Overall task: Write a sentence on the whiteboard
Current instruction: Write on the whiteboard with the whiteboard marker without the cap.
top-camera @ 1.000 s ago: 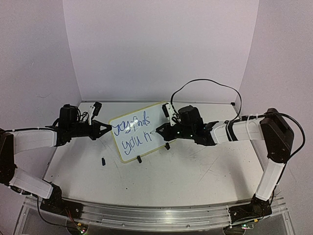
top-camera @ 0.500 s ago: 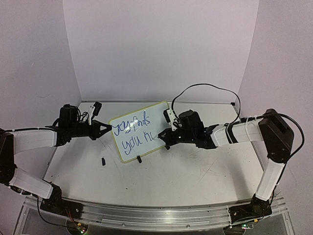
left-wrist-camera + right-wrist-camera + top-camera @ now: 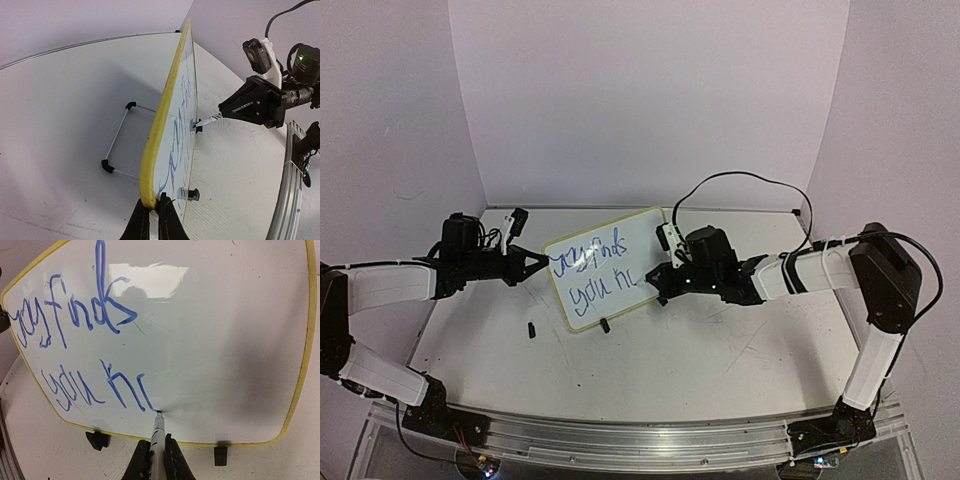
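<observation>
My right gripper [image 3: 158, 445] is closest in its own view. Its jaws are clamped on a marker [image 3: 158, 426] that pokes out ahead of them. The marker's tip touches the white face of the whiteboard [image 3: 220, 340] at the foot of the last blue stroke in the lower line.

My left gripper [image 3: 154, 206] has its jaws pinched narrow on the board's yellow frame near one rounded corner, and I look along the board edge-on.

The board stands tilted near the middle of the table [image 3: 700, 360], between my two grippers. It rests on two black feet [image 3: 98, 439] at its lower edge. There are two lines of blue writing on the half nearer my left gripper. The upper line ends in "finds" and the lower is a few loose letters I cannot read for sure. The other half is bare white.

A small black piece [image 3: 532, 328] lies on the table just beside the board's near corner. Behind the board a thin wire bracket [image 3: 120, 137] with black ends lies on the table.
</observation>
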You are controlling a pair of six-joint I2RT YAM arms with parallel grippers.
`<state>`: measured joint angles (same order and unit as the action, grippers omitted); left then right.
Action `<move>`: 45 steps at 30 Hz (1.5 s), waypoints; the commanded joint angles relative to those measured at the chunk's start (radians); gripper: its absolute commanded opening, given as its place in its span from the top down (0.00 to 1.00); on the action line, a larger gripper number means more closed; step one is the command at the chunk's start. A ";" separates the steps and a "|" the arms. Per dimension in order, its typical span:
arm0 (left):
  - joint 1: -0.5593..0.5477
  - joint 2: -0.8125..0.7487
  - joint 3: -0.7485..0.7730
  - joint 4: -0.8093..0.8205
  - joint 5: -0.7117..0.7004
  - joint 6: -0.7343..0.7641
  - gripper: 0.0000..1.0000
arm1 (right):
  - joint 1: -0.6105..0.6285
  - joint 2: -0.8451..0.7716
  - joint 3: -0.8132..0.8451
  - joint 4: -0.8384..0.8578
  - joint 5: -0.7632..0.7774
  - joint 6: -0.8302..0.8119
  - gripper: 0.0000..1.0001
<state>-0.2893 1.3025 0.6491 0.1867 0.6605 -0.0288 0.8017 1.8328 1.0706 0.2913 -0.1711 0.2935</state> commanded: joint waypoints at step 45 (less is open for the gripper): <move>-0.008 0.013 0.020 -0.044 -0.041 0.079 1.00 | -0.010 -0.031 0.094 0.023 0.072 -0.037 1.00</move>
<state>-0.2916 1.3025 0.6491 0.1905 0.6601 -0.0288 0.8009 1.8267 1.1149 0.2733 -0.1413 0.2726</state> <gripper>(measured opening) 0.051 0.087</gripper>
